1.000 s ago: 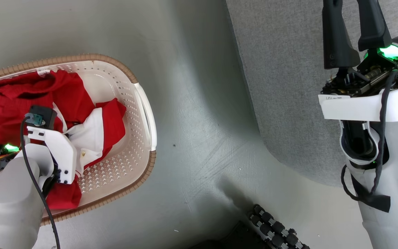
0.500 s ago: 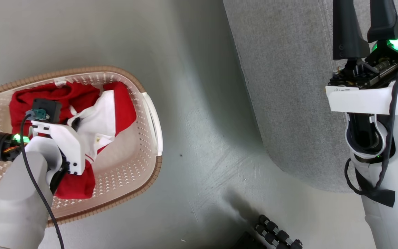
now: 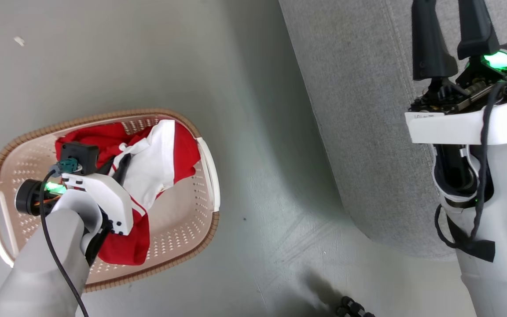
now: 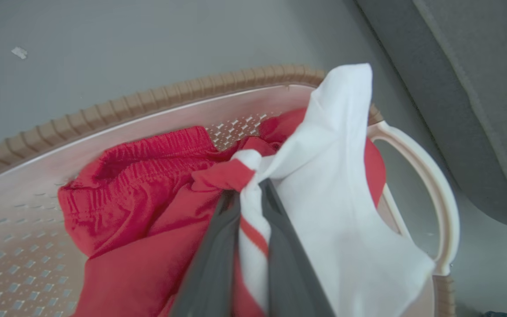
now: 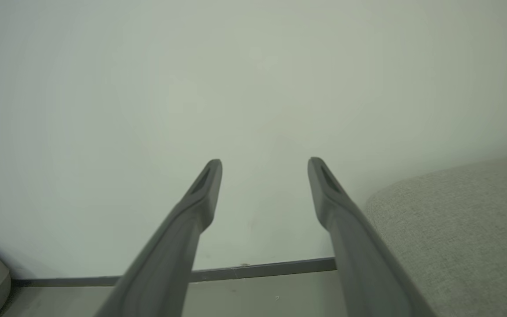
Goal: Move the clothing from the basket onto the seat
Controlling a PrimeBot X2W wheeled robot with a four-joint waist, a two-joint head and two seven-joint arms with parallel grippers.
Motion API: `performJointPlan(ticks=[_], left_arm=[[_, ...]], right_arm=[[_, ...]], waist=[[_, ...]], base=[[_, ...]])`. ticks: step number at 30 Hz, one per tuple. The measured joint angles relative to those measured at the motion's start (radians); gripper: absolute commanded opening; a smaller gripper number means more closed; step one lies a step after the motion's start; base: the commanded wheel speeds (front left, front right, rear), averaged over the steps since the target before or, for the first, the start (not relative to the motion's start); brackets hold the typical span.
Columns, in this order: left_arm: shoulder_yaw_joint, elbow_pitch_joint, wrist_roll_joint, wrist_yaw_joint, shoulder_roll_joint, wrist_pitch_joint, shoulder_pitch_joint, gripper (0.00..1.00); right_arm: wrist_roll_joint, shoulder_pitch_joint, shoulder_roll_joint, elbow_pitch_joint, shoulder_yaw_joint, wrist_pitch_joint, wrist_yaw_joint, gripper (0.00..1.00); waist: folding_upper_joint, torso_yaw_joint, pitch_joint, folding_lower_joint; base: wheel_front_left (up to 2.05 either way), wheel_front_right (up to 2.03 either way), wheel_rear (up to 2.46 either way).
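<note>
Your L gripper [image 4: 250, 193] pinches clothing [image 4: 337, 185] inside the basket [image 3: 104, 115]; none visible on the seat [image 3: 359, 110] yet. R gripper [image 5: 264, 167], right of basket: fingers wide, empty.

The right hand [image 3: 450, 17] has its fingertips cut off by the head view's top edge.

You are looking at a home-like living room: grey upholstered sofa [image 3: 368, 132], laundry basket [image 3: 178, 229] on smooth floor [image 3: 253, 132], plain wall [image 5: 148, 88].
</note>
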Motion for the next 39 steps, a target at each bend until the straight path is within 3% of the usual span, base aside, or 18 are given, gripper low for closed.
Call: performJointPlan(ticks=[18, 39], left_arm=[[-0.065, -0.124, -0.094, 0.000, -0.023, -0.129, 0.110, 0.00], [-0.090, -0.347, -0.141, 0.000, -0.017, -0.164, 0.133, 0.00]], right_arm=[[-0.072, 0.069, -0.002, 0.085, 0.013, -0.001, 0.000, 1.00], [-0.104, 0.219, -0.021, 0.148, 0.028, -0.001, 0.000, 1.00]], waist=[[0.0000, 0.069, -0.207, 0.0000], [0.0000, 0.161, -0.458, -0.0001]], base=[[0.00, 0.00, 0.00], [0.00, 0.00, 0.00]])
